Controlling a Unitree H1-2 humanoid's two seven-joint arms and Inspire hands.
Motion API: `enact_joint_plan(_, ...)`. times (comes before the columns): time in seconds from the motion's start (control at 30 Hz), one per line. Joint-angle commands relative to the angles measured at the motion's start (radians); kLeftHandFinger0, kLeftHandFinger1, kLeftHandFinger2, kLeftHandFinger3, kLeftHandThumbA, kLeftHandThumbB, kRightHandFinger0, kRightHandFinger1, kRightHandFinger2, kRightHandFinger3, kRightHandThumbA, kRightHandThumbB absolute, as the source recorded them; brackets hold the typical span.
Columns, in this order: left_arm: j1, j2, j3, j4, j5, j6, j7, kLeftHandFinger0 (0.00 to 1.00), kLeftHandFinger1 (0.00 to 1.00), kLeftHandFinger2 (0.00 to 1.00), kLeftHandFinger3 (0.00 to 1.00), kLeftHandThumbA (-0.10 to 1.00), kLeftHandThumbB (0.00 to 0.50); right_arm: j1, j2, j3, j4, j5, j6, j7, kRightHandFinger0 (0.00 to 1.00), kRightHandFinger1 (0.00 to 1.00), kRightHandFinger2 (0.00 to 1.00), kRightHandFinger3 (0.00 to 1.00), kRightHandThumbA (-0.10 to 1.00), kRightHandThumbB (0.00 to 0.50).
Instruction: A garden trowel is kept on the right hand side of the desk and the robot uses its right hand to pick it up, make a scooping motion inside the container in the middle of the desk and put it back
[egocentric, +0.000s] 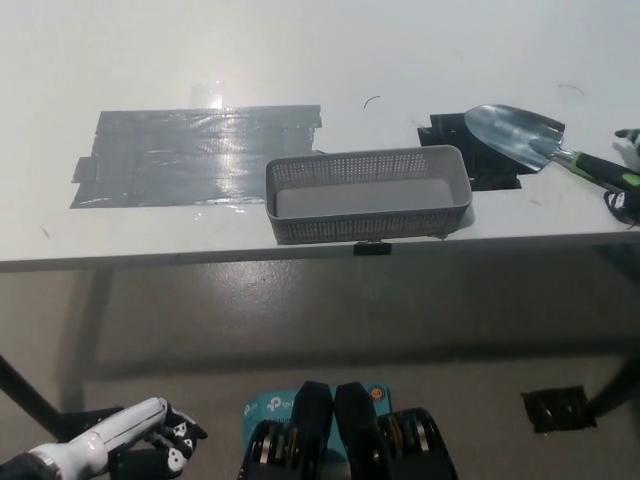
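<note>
Only slivers of the black right hand (627, 170) show at the frame's right edge, by the garden trowel (540, 145) handle; its opening cannot be told. The trowel lies flat, right of the grey mesh container (367, 193). The white left hand (120, 440) hangs below the desk (300, 60).

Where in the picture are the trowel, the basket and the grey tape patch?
trowel (515, 134): head view, on its metal blade.
basket (368, 226): head view, on its front wall.
grey tape patch (190, 155): head view, on its middle.
</note>
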Motion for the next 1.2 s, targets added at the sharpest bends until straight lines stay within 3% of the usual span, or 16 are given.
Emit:
enact_joint_plan(0.0,-0.026,0.018,0.004,-0.041,0.004,0.013,-0.011,0.72,0.69,0.76,0.87,1.0,0.395,-0.043,-0.001,0.038,-0.083,-0.037,-0.003,0.069,1.0,1.0,1.0,1.0,0.66,0.216)
enact_joint_plan(0.17,-0.035,0.019,0.005,-0.049,0.003,0.011,-0.006,0.68,0.66,0.73,0.82,1.0,0.402,-0.039,-0.017,0.093,-0.116,-0.076,-0.013,0.095,1.0,1.0,1.0,1.0,0.63,0.218)
enact_joint_plan(0.27,-0.037,0.018,0.011,-0.053,0.008,0.013,-0.011,0.7,0.68,0.73,0.83,1.0,0.413,-0.034,-0.024,0.109,-0.123,-0.081,-0.006,0.114,1.0,1.0,1.0,1.0,0.62,0.213)
enact_joint_plan(0.4,-0.041,0.022,0.009,-0.06,-0.002,0.01,-0.01,0.68,0.66,0.71,0.79,1.0,0.416,-0.02,-0.038,0.158,-0.102,-0.116,0.036,0.2,1.0,1.0,1.0,1.0,0.52,0.121)
enact_joint_plan(0.53,-0.047,0.024,0.011,-0.06,0.003,0.013,-0.017,0.68,0.66,0.71,0.8,1.0,0.448,-0.029,-0.047,0.264,-0.033,-0.202,0.052,0.27,1.0,1.0,1.0,1.0,0.51,0.046)
enact_joint_plan(0.6,-0.047,0.025,0.011,-0.066,0.006,0.013,-0.017,0.68,0.66,0.71,0.81,1.0,0.435,-0.039,-0.04,0.285,-0.005,-0.2,0.065,0.288,1.0,1.0,1.0,1.0,0.45,0.015)
enact_joint_plan(0.63,-0.047,0.025,0.011,-0.064,0.0,0.013,-0.018,0.69,0.67,0.72,0.81,1.0,0.442,-0.04,-0.032,0.29,0.028,-0.196,0.085,0.29,1.0,1.0,1.0,1.0,0.31,0.008)
enact_joint_plan(0.9,-0.053,0.027,0.001,-0.061,0.003,0.013,-0.025,0.7,0.67,0.74,0.82,1.0,0.456,-0.029,-0.02,0.299,0.058,-0.182,0.094,0.268,1.0,1.0,1.0,1.0,0.21,0.001)
enact_joint_plan(0.93,-0.053,0.025,0.004,-0.063,-0.001,0.013,-0.026,0.71,0.68,0.74,0.8,1.0,0.464,-0.024,-0.015,0.281,0.057,-0.157,0.073,0.269,0.96,1.0,1.0,1.0,0.13,0.001)
enact_joint_plan(1.03,-0.056,0.023,0.005,-0.058,-0.004,0.013,-0.029,0.7,0.67,0.74,0.78,1.0,0.483,-0.012,-0.005,0.267,0.015,-0.151,0.114,0.281,1.0,1.0,1.0,1.0,0.28,0.002)
enact_joint_plan(1.17,-0.06,0.02,0.012,-0.055,-0.012,0.013,-0.038,0.72,0.69,0.75,0.78,1.0,0.486,-0.001,0.008,0.261,-0.027,-0.148,0.161,0.326,1.0,1.0,1.0,1.0,0.32,0.007)
